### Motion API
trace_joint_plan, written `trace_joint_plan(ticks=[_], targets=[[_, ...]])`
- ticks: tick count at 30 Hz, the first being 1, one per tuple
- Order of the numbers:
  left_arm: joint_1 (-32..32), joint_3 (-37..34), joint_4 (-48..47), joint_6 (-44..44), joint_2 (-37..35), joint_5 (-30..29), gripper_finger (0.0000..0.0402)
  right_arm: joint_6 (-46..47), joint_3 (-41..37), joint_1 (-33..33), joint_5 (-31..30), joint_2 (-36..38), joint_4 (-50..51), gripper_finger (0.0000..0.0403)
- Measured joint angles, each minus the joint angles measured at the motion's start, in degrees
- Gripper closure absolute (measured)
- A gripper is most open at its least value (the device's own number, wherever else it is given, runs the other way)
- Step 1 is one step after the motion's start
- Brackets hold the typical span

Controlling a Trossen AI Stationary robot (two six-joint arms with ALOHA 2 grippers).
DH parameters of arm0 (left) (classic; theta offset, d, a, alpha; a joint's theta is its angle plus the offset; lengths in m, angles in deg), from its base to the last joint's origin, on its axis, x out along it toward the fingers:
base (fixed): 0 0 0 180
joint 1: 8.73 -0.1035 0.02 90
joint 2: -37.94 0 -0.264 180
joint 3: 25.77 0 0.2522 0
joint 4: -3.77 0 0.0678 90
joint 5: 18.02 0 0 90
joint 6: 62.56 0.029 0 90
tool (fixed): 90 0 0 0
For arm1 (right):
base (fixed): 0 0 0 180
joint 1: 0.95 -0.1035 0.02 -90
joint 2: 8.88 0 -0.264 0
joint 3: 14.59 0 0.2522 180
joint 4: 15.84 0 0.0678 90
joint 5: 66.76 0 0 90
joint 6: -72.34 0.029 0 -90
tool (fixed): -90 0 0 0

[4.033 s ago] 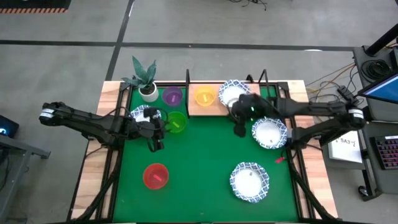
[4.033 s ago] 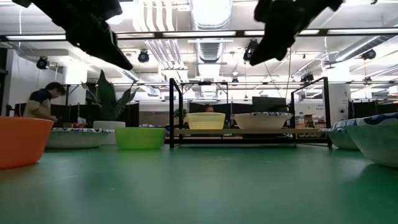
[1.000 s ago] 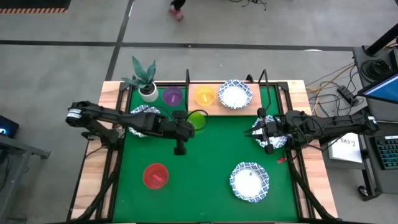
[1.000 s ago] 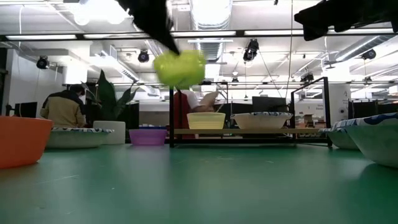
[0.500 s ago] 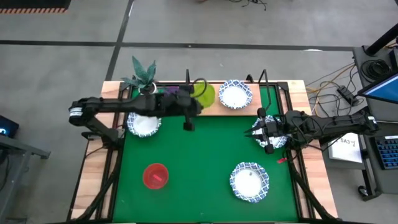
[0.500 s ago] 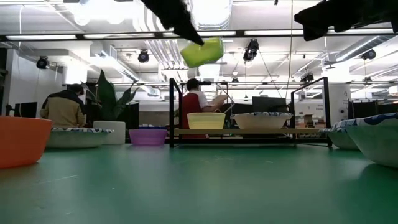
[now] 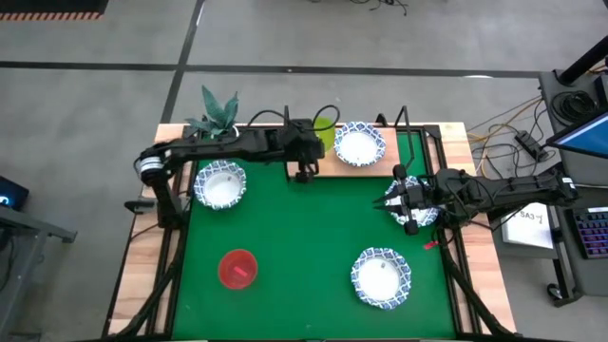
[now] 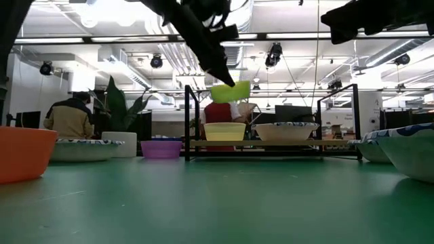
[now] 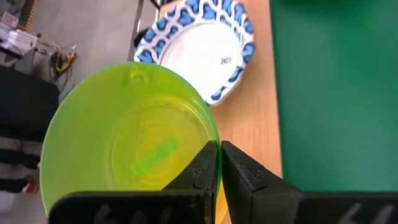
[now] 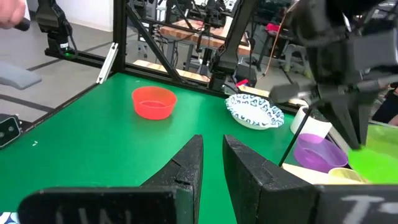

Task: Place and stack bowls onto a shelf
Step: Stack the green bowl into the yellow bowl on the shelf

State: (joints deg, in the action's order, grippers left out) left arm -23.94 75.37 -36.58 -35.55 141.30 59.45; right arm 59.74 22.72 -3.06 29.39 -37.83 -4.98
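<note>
The task looks under halfway done, judging by where the bowls lie. The shelf [image 7: 328, 161], at the far middle of the table, carries two bowls so far: a yellow bowl [image 8: 224, 131] on its left part and a white bowl with a blue rim [image 7: 359, 143] on its right part. The left gripper [image 7: 306, 152] reaches in over the shelf's left end, its fingers pinched together on the rim of the green bowl [image 7: 324, 131], which it holds in the air just above the yellow bowl, not yet touching it in the low view. The likely step in hand is lowering the green bowl into the yellow one to stack them. Off the shelf, a purple bowl [image 8: 161, 149] sits just left of it near the small plant pot [image 7: 224, 117], a patterned bowl [image 7: 219, 184] lies at the left side of the mat, a red bowl [image 7: 237, 269] at the near left, and another patterned bowl [image 7: 382, 277] at the near right. One more patterned bowl [image 7: 422, 207] lies at the right side, partly under the right gripper [image 7: 407, 202], which hovers over it with its fingers a narrow gap apart and nothing between them. So five bowls remain to be placed after the green one.
</note>
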Motion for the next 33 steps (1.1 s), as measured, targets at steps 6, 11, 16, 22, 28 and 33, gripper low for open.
trace_joint_plan(ticks=[6, 11, 16, 22, 28, 33], targets=[[-1.3, 0.2, 0.1, -1.1, 1.1, 0.0, 0.0401, -0.4, 0.0, 0.0, 0.0, 0.0, 0.2, 0.0351], [-1.3, 0.2, 0.0, -2.0, 2.1, 0.0, 0.0401, -0.4, 0.0, 0.0, 0.0, 0.0, 0.6, 0.0351], [-1.3, 0.2, -0.3, -2.0, 4.1, -0.1, 0.0402, -0.4, 0.0, 0.0, 0.0, 0.0, 0.6, 0.0351], [-2.0, 0.2, -0.8, -2.1, 5.0, -0.4, 0.0401, -0.4, 0.0, 0.0, -0.1, 0.0, 0.7, 0.0351], [-2.4, 0.2, -0.9, -2.5, 6.1, -0.4, 0.0401, -0.4, 0.0, 0.0, -0.1, 0.0, 0.7, 0.0351], [-2.3, 0.2, -0.9, -2.5, 6.9, -0.4, 0.0402, -0.4, 0.0, 0.0, -0.1, 0.0, 0.9, 0.0351]])
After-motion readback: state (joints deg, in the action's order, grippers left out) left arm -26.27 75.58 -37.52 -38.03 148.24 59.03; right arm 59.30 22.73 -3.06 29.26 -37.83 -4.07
